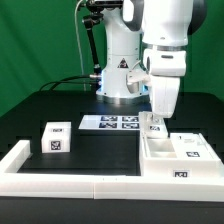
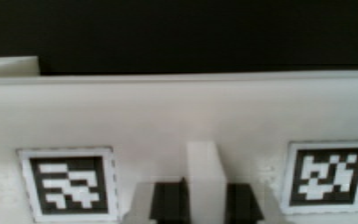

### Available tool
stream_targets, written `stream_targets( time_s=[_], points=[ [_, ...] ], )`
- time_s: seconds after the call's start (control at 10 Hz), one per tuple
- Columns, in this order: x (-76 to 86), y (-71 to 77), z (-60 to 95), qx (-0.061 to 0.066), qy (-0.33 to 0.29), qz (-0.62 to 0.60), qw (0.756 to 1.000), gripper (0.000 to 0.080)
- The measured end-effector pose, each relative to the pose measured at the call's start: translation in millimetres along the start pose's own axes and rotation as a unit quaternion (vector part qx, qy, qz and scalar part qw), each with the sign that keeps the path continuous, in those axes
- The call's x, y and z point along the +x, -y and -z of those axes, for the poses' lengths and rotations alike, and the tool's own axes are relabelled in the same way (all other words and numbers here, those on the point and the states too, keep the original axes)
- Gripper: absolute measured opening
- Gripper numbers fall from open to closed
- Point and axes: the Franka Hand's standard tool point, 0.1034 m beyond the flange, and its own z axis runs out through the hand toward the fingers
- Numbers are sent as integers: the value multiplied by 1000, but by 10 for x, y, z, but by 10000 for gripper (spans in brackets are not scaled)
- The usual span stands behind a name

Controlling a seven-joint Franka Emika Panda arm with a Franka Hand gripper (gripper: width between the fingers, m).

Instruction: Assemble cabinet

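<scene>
The cabinet's white box body (image 1: pixel 182 158) lies on the table at the exterior view's right, open side up. My gripper (image 1: pixel 155 121) points straight down over its far left corner. In the wrist view the gripper (image 2: pixel 202 202) is shut on a thin white upright handle (image 2: pixel 202 160). The dark fingers (image 2: pixel 165 204) press against both sides of that handle. Behind the handle is its broad white loose door with two square tags (image 2: pixel 66 181). A small white tagged block (image 1: pixel 55 138) stands apart at the exterior view's left.
The marker board (image 1: pixel 110 122) lies in front of the robot base. A long low white border rail (image 1: pixel 60 184) runs along the front edge and turns back at the exterior view's left. A green curtain closes off the back.
</scene>
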Motion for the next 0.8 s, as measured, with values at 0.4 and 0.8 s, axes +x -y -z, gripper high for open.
stream_targets(
  time_s=[0.4, 0.8],
  points=[
    [61, 2, -28, -29, -15, 0, 999, 70],
    [44, -3, -57, -36, -20, -2, 999, 70]
  ],
)
